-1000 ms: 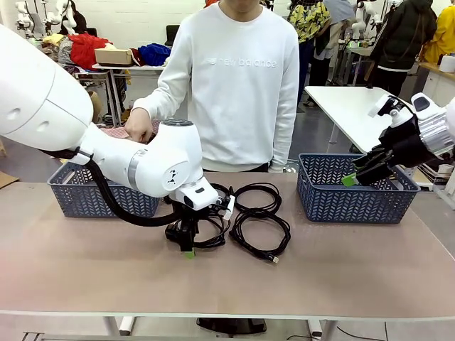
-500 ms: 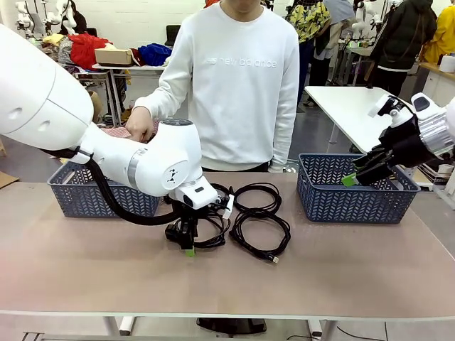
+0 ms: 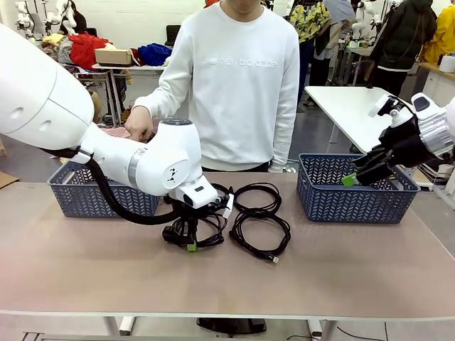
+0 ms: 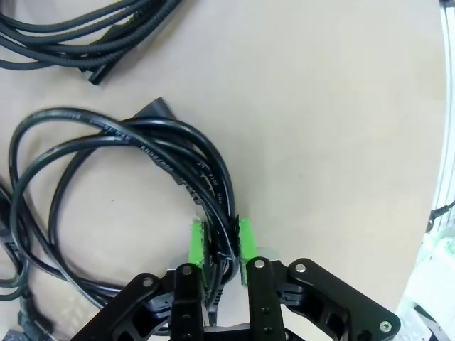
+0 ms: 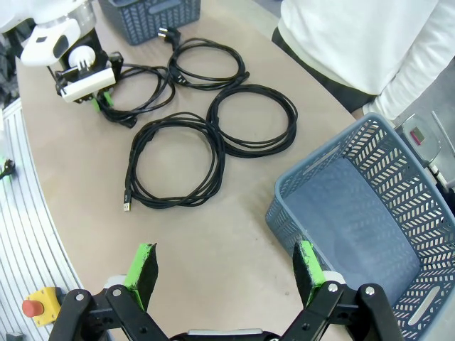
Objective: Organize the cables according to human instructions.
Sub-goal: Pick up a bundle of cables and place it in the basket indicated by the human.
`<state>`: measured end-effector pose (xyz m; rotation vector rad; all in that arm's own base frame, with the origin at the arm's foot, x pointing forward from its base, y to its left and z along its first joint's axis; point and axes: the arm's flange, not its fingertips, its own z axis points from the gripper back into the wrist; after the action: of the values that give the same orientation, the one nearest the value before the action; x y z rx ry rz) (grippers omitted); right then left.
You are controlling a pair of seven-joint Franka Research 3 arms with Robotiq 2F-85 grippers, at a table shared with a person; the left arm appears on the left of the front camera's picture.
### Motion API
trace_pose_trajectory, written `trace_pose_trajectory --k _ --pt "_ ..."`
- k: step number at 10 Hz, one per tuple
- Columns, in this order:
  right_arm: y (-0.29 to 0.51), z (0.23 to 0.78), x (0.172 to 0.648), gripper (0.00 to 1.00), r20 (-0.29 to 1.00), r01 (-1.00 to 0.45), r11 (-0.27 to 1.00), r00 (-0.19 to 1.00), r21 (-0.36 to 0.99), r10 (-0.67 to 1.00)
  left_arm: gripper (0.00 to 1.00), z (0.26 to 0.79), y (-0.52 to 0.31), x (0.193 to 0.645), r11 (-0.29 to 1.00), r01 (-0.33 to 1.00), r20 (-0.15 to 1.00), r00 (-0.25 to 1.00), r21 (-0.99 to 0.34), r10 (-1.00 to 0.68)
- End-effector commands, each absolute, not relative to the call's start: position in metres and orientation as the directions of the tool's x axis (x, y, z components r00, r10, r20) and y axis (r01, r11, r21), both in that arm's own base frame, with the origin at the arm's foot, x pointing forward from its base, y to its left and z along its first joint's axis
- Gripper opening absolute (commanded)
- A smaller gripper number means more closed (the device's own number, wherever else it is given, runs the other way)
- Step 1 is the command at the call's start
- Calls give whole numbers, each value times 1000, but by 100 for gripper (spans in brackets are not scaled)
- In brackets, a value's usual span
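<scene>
Left gripper (image 4: pixel 221 245) points down at the bench (image 3: pixel 85 277). Its jaws are closed to a narrow gap on 1 cable (image 4: pixel 213 181), with a few strands of the coil's rim pinched between the green pads (image 4: pixel 197 243).

The rest of that loop lies flat on the bench, spreading away from the gripper toward the far side. The strands run through the jaws along the finger line, so a straight lift looks likely to hang the coil below the pads.

Just beside it are the 3 other cables (image 5: pixel 134 167), all flat loops mid-bench. The nearest one crowds the held loop. Cannot tell whether they cross; a snag on lift is the risk.

Left basket (image 3: pixel 99 195) is at the far left and right basket (image 3: pixel 355 192) at the far right, with the cables between them. The left arm is the nearer to the cables, and its hose and elbow sit between the held cable and the left basket.

Right gripper (image 3: pixel 352 179) hovers over the right basket, jaws wide and holding nothing.

Farthest off, the person's hand (image 3: pixel 138 126) hangs above the left basket. Cannot tell whether it is pointing.
</scene>
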<state>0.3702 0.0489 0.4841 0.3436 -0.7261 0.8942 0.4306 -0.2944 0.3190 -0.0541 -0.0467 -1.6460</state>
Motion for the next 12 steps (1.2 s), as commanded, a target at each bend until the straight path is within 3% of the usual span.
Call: trace_pose_trajectory --k 1,2,3,5,9,12 --pt "45 483 373 100 710 -817 576 389 -29 587 3 331 -293 428 -87 996 47 -87 -1 -995" --pt "45 483 373 100 710 -817 576 389 -29 587 7 336 -292 426 -84 996 46 -84 6 -995" --pt "45 483 373 100 710 -817 576 389 -29 587 0 339 -290 425 -79 997 51 -79 8 -996" --pt "45 483 373 100 710 -817 576 389 -29 587 0 351 -293 419 -87 996 50 -88 19 -995" --pt "45 483 373 100 710 -817 576 389 -29 587 0 426 -308 405 -81 992 13 -83 94 -996" --pt "45 483 373 100 710 -817 576 389 -29 587 0 473 -298 430 -40 983 -19 -37 182 -999"
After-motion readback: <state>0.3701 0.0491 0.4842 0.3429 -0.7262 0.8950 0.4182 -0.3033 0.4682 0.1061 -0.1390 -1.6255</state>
